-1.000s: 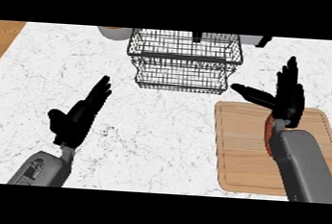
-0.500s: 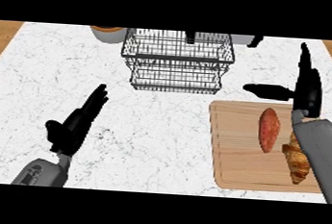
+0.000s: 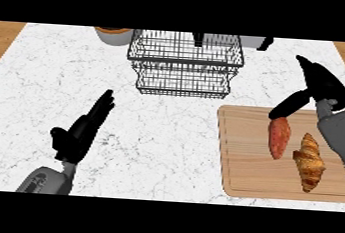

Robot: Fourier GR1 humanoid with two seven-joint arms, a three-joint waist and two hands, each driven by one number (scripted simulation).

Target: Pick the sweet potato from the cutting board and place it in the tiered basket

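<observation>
The orange-red sweet potato (image 3: pixel 279 138) lies lengthwise on the wooden cutting board (image 3: pixel 241 158) at the right. Just above it my right hand (image 3: pixel 319 87) hovers open, fingers straight and thumb pointing down toward the potato's far end, not touching it. The black wire tiered basket (image 3: pixel 185 63) stands at the back middle of the counter, left of that hand. My left hand (image 3: pixel 86 128) rests open over the white marble at the lower left.
A golden croissant (image 3: pixel 309 161) lies on the board right of the sweet potato. A grey bowl with a brown rim (image 3: pixel 114 34) stands behind the basket's left corner. Dark and pale objects (image 3: pixel 263 42) sit at the back right.
My right hand has shifted right and up off the board, uncovering the sweet potato and croissant. The left hand barely moved.
</observation>
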